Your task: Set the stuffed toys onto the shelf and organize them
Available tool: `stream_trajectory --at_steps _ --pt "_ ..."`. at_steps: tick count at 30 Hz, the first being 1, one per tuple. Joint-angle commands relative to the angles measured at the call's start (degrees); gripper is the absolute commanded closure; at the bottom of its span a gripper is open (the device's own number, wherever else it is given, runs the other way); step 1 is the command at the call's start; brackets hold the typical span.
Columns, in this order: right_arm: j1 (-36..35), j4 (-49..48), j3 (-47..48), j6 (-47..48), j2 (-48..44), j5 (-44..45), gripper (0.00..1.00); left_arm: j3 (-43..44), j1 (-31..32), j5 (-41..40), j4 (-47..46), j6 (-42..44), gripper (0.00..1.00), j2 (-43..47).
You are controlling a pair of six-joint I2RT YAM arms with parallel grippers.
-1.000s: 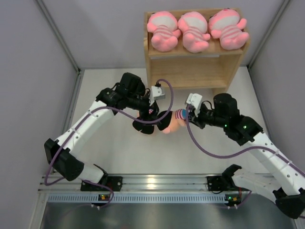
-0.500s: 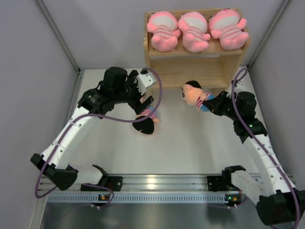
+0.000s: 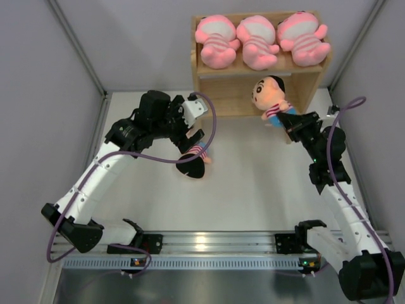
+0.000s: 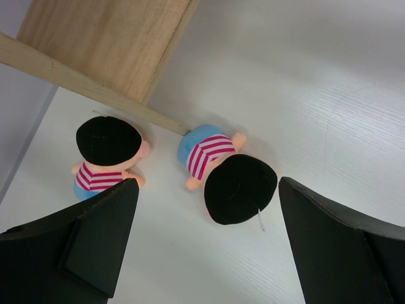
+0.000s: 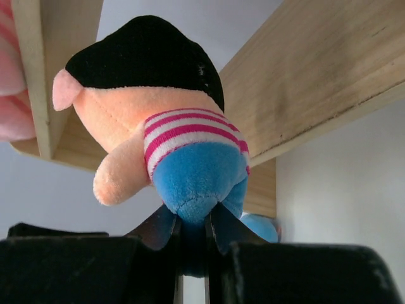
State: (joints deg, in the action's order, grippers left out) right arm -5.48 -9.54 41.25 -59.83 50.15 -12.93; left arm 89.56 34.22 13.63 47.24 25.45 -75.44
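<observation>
White surface point(image 3: 253, 190) with faint linear grain, enclosed by plain grey panels: left wall point(image 3: 38, 95), back wall point(image 3: 139, 44), right wall point(image 3: 383, 82). Slim metal struts point(image 3: 77, 47) mark the two rear corners. An aluminium rail point(image 3: 215, 240) spans the near edge, with a bright glare spot at mid-length; a brushed metal sheet point(image 3: 209, 288) lies below it.

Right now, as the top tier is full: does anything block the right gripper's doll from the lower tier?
Nothing visible. The doll, pinched in the right gripper, hangs before the shelf's lower tier, where no toy shows.
</observation>
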Motion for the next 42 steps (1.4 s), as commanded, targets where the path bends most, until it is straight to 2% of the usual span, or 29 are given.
stream_trajectory --at_steps 1,6,8,13,17,21,30,34,42 --pt "0.5 -10.7 -0.6 -6.2 2.3 6.6 0.97 -0.5 -0.1 0.5 -0.4 0.3 0.02 2.1" --pt "-0.1 -13.8 1.6 -7.5 7.6 8.9 0.84 -0.7 -0.1 0.3 -0.3 1.0 0.02 2.1" --pt "-1.0 -14.4 2.8 -7.0 10.0 10.8 0.82 -0.7 -0.1 0.1 -0.3 1.3 0.02 2.0" --pt "-1.9 -15.9 3.2 -8.9 14.3 15.0 0.62 -0.4 -0.1 0.0 -0.3 1.5 0.02 1.8" --pt "-1.9 -15.8 2.8 -9.7 15.9 17.8 0.57 -0.5 -0.1 0.9 -0.3 1.6 0.02 1.3" --pt "-2.0 -16.8 2.8 -9.7 16.4 18.0 0.46 -0.4 -0.2 1.5 -0.3 1.8 0.02 1.2" --pt "-2.8 -13.2 7.0 -7.2 19.0 19.4 0.34 -0.4 -0.1 2.7 -0.4 2.2 0.02 0.0" --pt "-4.1 -10.5 6.0 -5.1 15.9 21.4 0.28 -0.3 -0.2 3.5 -0.4 2.2 0.02 0.1" --pt "-4.2 -5.4 4.3 -1.8 10.7 22.7 0.21 -0.9 -0.2 4.0 -0.4 2.5 0.02 0.3"
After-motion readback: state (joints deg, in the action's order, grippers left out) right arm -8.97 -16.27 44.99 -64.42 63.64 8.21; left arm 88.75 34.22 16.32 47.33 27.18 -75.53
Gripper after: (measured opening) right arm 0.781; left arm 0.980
